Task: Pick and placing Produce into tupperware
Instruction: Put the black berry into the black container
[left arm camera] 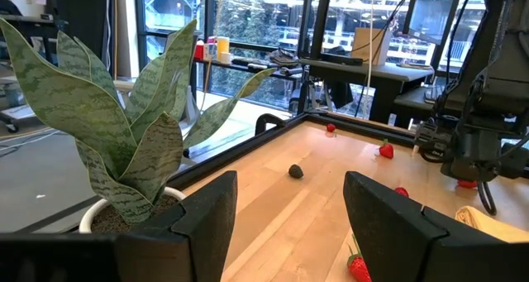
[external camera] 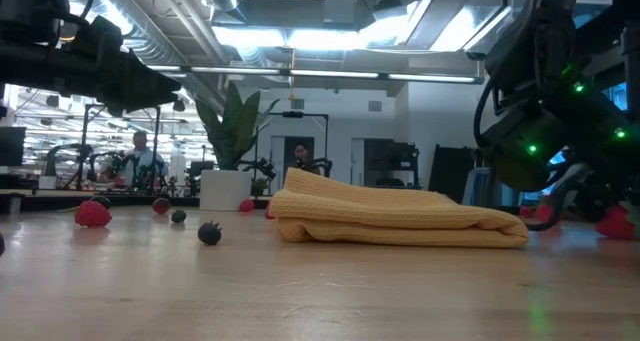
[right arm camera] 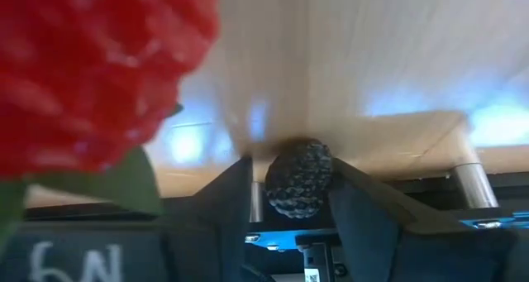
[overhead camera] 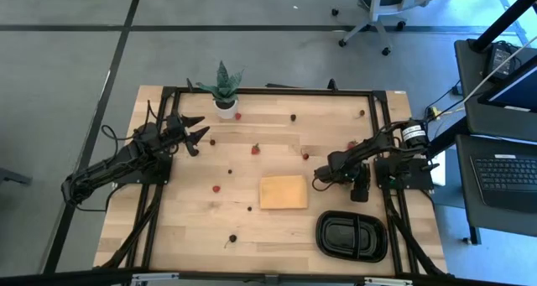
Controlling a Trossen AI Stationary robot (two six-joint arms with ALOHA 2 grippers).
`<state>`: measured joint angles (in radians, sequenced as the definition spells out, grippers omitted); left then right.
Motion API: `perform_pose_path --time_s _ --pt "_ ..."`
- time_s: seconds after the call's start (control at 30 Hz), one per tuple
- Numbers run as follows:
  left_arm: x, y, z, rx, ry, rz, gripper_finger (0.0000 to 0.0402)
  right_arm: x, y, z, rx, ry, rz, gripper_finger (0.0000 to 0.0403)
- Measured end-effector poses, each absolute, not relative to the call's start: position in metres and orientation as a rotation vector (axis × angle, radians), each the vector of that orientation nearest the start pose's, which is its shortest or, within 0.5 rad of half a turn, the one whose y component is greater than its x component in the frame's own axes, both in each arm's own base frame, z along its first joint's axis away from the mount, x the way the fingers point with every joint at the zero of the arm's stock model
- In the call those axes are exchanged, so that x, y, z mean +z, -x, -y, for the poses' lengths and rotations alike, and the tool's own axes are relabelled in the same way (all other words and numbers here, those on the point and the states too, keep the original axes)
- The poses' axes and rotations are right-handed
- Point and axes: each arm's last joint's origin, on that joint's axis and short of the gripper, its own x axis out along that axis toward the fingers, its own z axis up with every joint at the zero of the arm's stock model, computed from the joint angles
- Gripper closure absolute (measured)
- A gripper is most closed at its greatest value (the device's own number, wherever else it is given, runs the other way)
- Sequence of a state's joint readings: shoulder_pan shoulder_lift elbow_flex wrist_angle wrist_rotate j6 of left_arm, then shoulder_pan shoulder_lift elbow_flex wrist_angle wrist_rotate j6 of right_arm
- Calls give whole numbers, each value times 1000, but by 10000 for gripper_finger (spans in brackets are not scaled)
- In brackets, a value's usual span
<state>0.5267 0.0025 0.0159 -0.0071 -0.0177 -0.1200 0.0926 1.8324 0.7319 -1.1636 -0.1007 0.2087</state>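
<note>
The right gripper (right arm camera: 291,187) pinches a dark berry (right arm camera: 298,181) near the table's right edge, beside a strawberry (right arm camera: 87,75). This is the picking step; next, lift and carry it to the tray (overhead camera: 351,236), near right. The left gripper (overhead camera: 195,128) hovers spread, far left

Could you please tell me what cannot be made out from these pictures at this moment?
- Shallow black two-compartment plastic tray: the low view misses it entirely.
- Right claw: its tip is too small in the high view; the low view shows only the arm's body.
- Dark bumpy blackberry-like piece: sits between the right claw's fingers; whether they press it is unclear.
- Big red strawberry: blurred, cut off by the picture's edge.
</note>
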Motion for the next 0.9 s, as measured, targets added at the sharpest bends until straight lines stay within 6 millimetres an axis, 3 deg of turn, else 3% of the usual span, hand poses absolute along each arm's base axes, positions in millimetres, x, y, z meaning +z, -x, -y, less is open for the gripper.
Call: perform_pose_path --time_s 0.2,0.47,0.7,0.9 --pt "168 -83 -49 544 115 39 186 94 -189 -20 -172 -105 -2275 301" --pt "168 -83 -49 543 115 39 186 97 -190 -19 -192 -88 -2294 301" --pt "168 -83 -49 543 115 39 186 113 -202 -21 -212 -108 -2299 300" --pt "168 -83 -49 543 115 39 186 137 -218 -27 -204 -130 -2193 300"
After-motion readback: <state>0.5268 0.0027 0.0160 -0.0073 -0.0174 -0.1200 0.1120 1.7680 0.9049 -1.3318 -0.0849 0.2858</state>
